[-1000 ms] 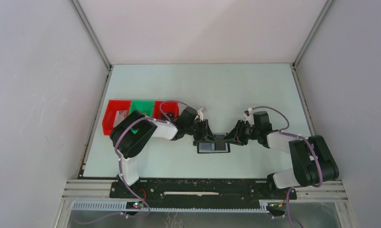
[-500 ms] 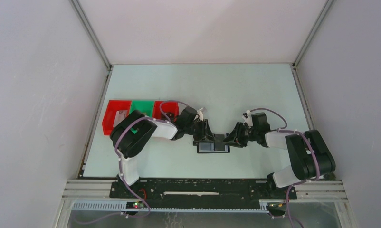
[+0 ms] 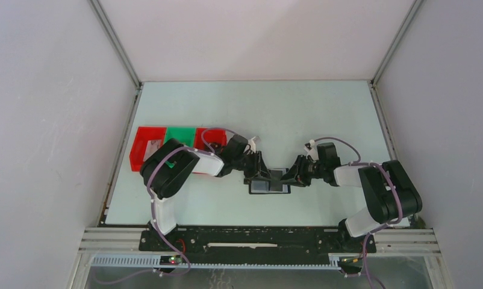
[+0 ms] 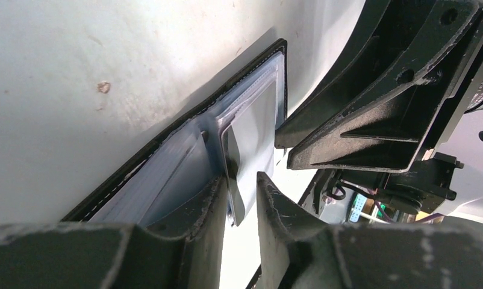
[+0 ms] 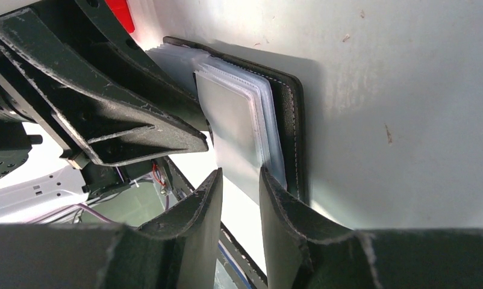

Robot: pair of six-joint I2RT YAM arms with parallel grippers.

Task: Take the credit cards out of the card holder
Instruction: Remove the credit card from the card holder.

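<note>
Card holder (image 3: 267, 188) on pale table (image 3: 257, 114), white walls (image 3: 46, 120)

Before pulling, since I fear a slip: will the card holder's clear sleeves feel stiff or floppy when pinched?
Probably floppy: the clear sleeves are thin and layered, and one buckles beside the left gripper. Their glossy faces may slip. The flat card holder looks light, so it might slide on the table.

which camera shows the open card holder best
Right wrist: the card holder is close up, its stitched black edge and stacked clear sleeves sharp. Left wrist shows it from the other end, partly blocked. Top external shows it only as a small dark patch.
</note>
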